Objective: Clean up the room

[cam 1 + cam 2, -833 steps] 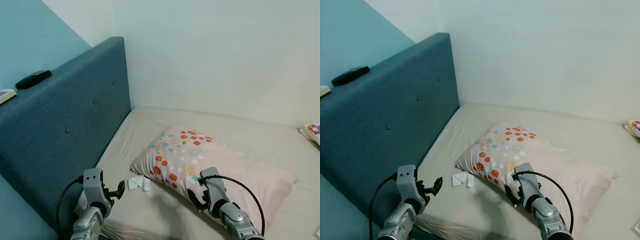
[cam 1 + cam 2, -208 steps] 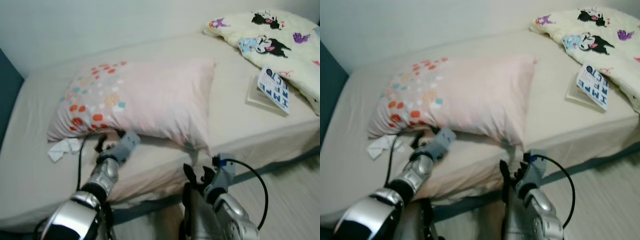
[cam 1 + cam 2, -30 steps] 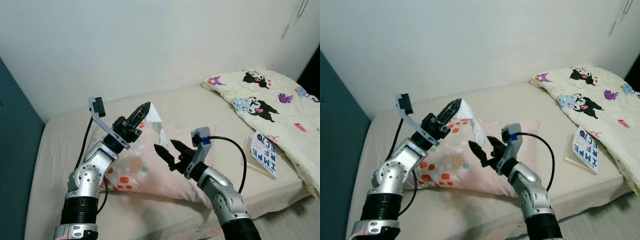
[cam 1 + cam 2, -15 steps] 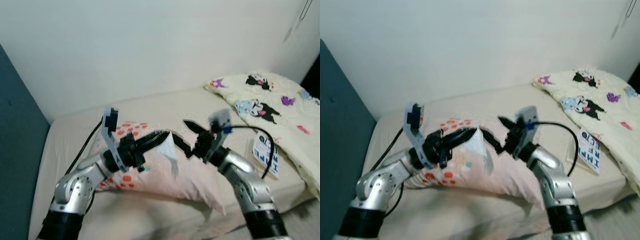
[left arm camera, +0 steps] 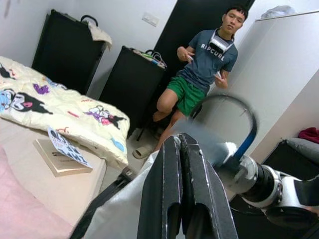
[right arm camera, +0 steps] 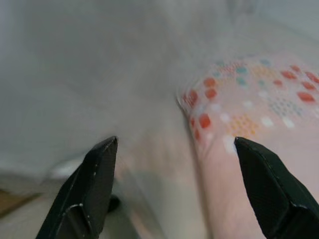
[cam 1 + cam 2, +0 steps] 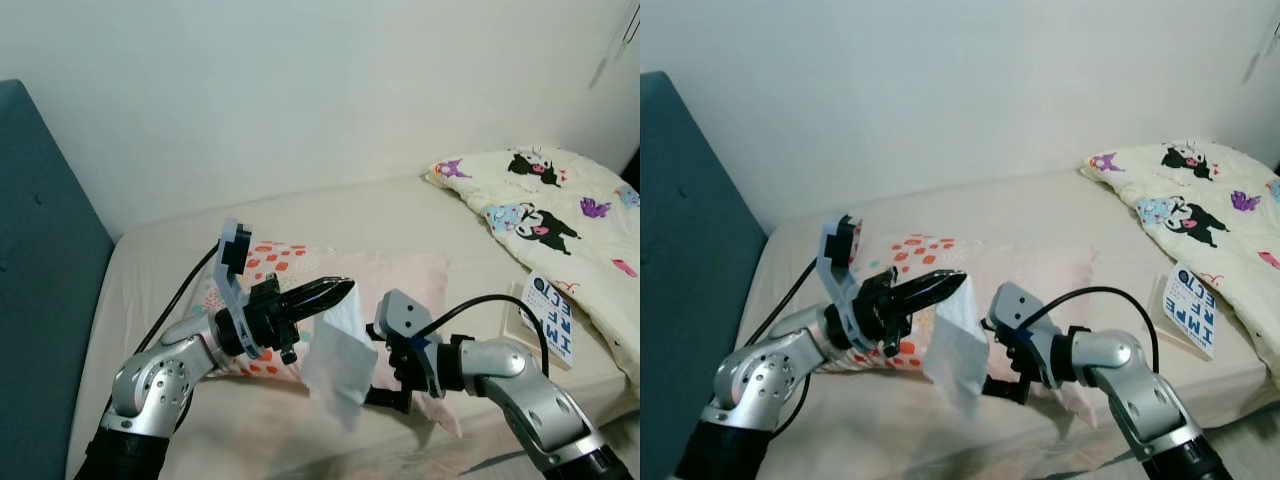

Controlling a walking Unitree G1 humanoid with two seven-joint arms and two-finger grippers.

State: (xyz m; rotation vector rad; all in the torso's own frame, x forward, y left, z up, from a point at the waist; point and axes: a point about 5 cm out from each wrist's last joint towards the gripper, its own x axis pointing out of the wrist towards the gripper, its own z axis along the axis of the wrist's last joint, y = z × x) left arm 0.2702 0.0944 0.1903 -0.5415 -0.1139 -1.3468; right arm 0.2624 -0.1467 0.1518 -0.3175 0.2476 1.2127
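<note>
Premises: a bedroom in a private home. A bed (image 7: pixel 480 215) with a beige fitted sheet occupies most of the head views, set against a plain white wall (image 7: pixel 300 90). A blue upholstered, buttoned headboard (image 7: pixel 45 260) stands at 9 o'clock. A pink pillow (image 7: pixel 330 275) with coloured spots lies mid-bed; a cream cartoon-print duvet (image 7: pixel 550 205) is bunched at 2 o'clock, with a book (image 7: pixel 545 325) beside it at 3 o'clock. The left wrist view shows dark cabinets (image 5: pixel 60 55), a wall switch plate (image 5: pixel 149 19) and a person (image 5: pixel 199 74) in T-shirt, shorts and slippers, seated.
</note>
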